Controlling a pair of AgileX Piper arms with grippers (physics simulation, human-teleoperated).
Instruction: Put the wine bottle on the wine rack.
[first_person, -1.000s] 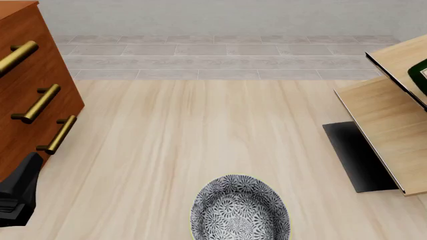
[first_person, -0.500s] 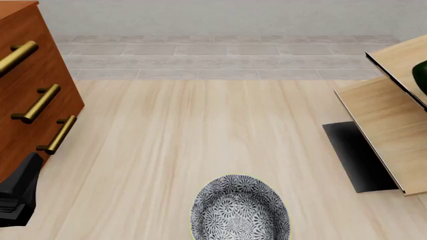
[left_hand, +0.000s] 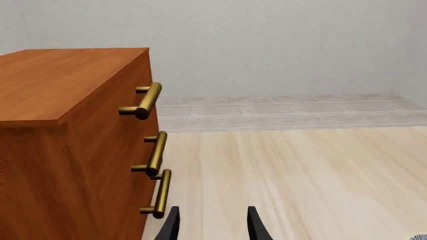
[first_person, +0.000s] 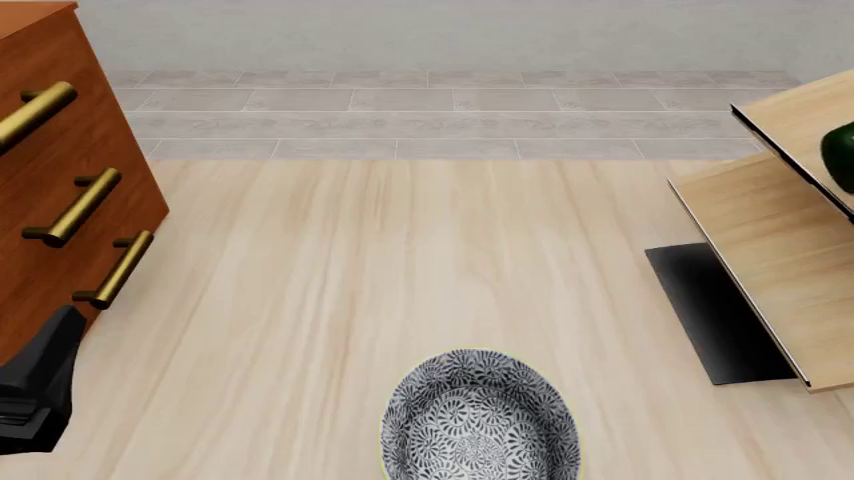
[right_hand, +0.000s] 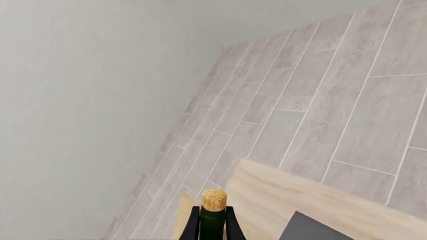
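Here the wine bottle (right_hand: 213, 220) sits clamped in the right pincer (right_hand: 213, 226) — cork up, dark fingers (right_hand: 191, 225) pressed to either side of its neck

In the front view only a sliver of green glass shows at the right edge, over the wine rack (first_person: 781, 260) with its slanted pale panels and black base on the bench (first_person: 374, 260). The left pincer (left_hand: 212, 224) hangs open and empty, just beside the reddish-brown cabinet (left_hand: 73, 145) — a patterned bowl (first_person: 481, 420) lies at the near edge
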